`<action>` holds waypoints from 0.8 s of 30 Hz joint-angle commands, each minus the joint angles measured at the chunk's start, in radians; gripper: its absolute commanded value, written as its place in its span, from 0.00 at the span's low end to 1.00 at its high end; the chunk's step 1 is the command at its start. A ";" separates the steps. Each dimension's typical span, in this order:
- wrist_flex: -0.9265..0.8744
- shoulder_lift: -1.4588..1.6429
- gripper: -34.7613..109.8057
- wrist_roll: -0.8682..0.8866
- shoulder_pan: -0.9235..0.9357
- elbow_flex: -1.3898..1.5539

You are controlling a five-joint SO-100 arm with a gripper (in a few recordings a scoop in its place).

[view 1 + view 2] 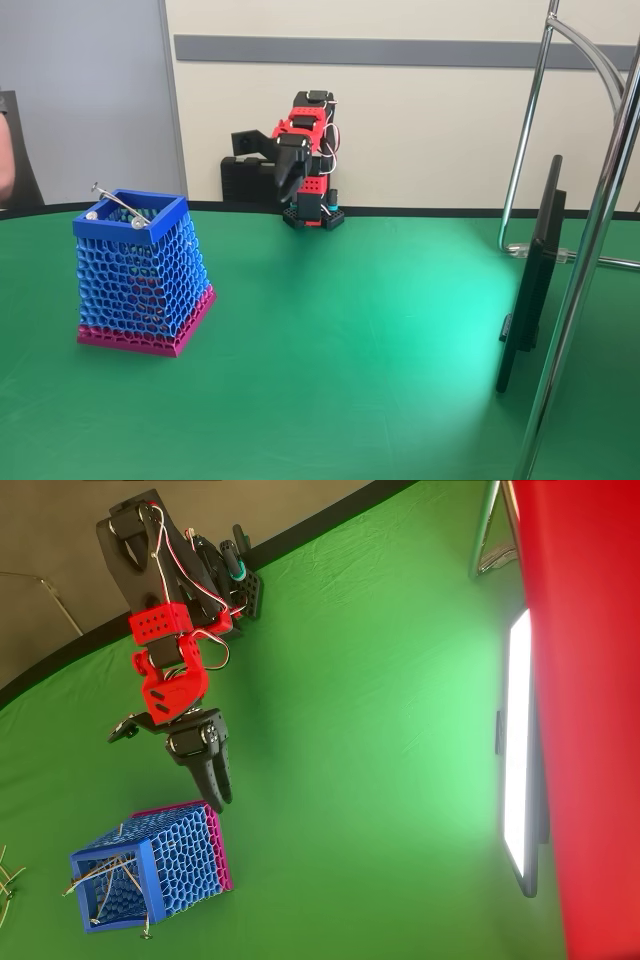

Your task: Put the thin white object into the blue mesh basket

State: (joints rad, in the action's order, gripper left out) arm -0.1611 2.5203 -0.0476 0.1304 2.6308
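Across the green table (350, 340), the red-and-black arm sits folded near its base, its gripper (215, 780) hanging well away from the blue mesh basket (150, 275); I cannot tell whether its jaws are parted, and nothing shows between them. Thin sticks lie across the basket's rim, one pale and slender, likely the thin white object (105, 875). To my eye the drop looks done, so the next move is simply resting clear.
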 commanded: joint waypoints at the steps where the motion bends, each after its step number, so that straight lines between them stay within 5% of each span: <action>1: -0.040 0.094 0.28 -0.038 -0.029 0.043; 24: -0.591 0.781 0.24 -0.097 -0.152 0.449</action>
State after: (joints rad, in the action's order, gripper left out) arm -0.7087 3.2520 -0.1534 -0.0184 3.0710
